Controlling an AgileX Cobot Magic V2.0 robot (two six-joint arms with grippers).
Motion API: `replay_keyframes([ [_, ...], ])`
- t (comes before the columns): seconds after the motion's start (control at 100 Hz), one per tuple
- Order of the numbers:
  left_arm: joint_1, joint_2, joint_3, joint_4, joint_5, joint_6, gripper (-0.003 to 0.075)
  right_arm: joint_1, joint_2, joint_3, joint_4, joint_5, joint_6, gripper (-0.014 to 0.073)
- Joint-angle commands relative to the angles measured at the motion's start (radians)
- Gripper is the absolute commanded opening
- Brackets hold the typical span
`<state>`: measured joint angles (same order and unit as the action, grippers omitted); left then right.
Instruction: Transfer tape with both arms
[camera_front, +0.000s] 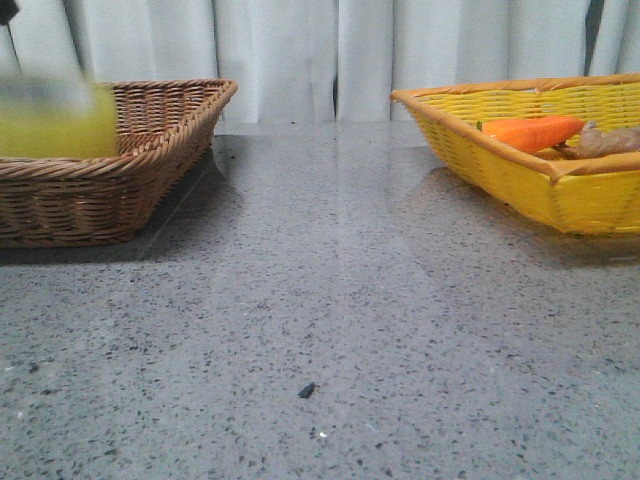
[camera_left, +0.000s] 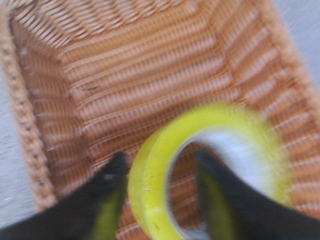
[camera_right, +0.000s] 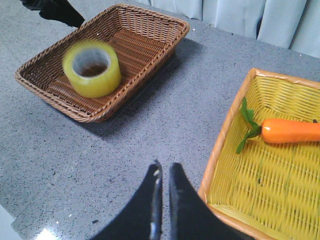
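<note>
The yellow tape shows blurred at the far left, over the brown wicker basket. In the left wrist view my left gripper is open, one finger outside the tape's wall and one inside its ring, with a gap on the inner side. In the right wrist view the tape is blurred inside the brown basket, with no fingers on it. My right gripper is shut and empty, above the grey table beside the yellow basket.
The yellow basket at the right holds an orange carrot and a brownish object. A small dark speck lies on the grey table. White curtains hang behind.
</note>
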<state>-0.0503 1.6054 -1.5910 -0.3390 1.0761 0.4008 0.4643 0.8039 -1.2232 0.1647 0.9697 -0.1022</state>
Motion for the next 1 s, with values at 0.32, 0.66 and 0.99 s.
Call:
replay_keyframes([
  [0.32,-0.077,-0.447,0.267,-0.193,-0.432,0.03,0.0111,-0.004,-0.3,0.074,-0.151,-0.143,-0.011,-0.0056],
  [0.66,-0.191,-1.037,0.957,-0.202,-0.779,0.056,-0.0021,-0.004,-0.733,0.481,-0.364,-0.374,-0.011,-0.0056],
  [0.99,-0.189,-1.218,1.097,-0.209,-0.816,0.047,-0.0021,-0.004,-0.793,0.612,-0.364,-0.421,-0.011,-0.0056],
])
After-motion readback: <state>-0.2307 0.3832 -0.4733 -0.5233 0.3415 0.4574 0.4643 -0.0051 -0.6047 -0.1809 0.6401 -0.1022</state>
